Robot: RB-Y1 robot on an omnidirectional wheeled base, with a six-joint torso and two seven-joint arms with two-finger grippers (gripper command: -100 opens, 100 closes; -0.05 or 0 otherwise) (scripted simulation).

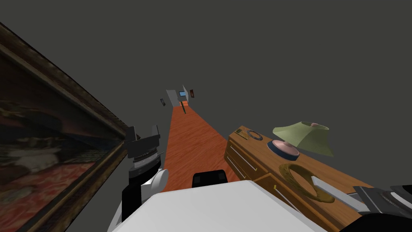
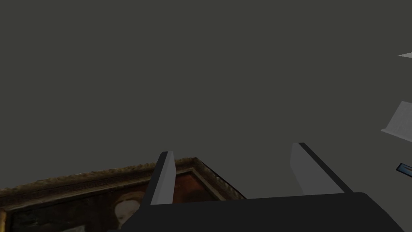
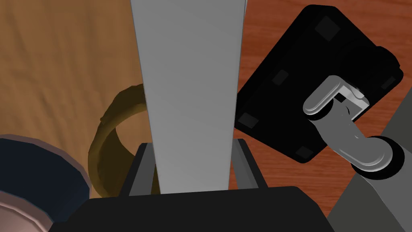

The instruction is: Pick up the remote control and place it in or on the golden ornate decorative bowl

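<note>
Remote (image 3: 189,92), drawn plain grey, sits pinched in the right gripper (image 3: 192,145) with its tip over the gold bowl (image 3: 102,141) on the dresser (image 3: 60,52), looks lined up for the drop, while the left gripper (image 2: 233,151) idles wide open near the painting (image 2: 100,201).

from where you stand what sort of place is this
Probably a hallway in a house: a long narrow strip of orange wooden floor runs ahead between dark grey walls, a wooden sideboard with a table lamp stands on my right, and a large framed painting hangs on my left.
</note>
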